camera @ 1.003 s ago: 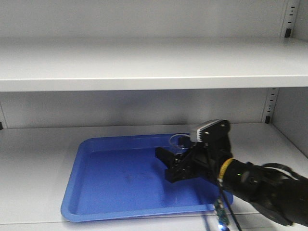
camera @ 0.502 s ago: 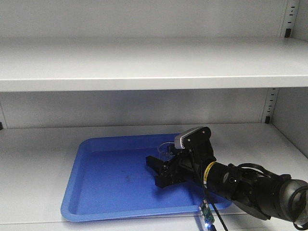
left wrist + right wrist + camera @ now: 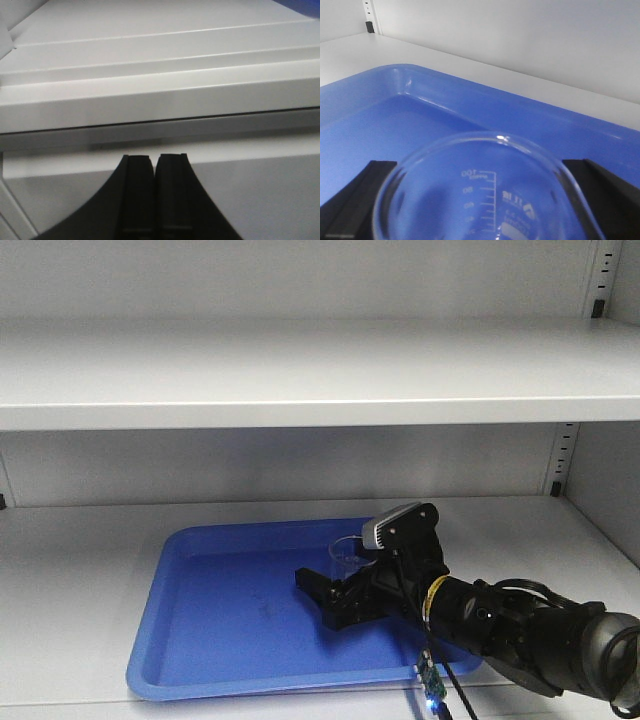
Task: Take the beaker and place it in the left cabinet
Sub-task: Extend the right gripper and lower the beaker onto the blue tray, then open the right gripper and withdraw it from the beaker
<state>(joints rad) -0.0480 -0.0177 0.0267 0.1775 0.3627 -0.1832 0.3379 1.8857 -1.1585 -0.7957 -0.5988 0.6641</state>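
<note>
A clear glass beaker with printed graduations stands over the right half of the blue tray. My right gripper reaches in from the right, and its black fingers press both sides of the beaker. In the right wrist view the beaker fills the space between the two fingers, mouth toward the camera. My left gripper does not show in the front view. In its own view it is shut and empty, pointing at grey shelf edges.
The tray lies on the lower cabinet shelf. An upper shelf runs overhead. A slotted rail and the cabinet side wall stand at the right. A cable with a lit blue board hangs at the front edge.
My right gripper has moved left across the tray, and the beaker has moved left with it. It moved most in the first half second.
</note>
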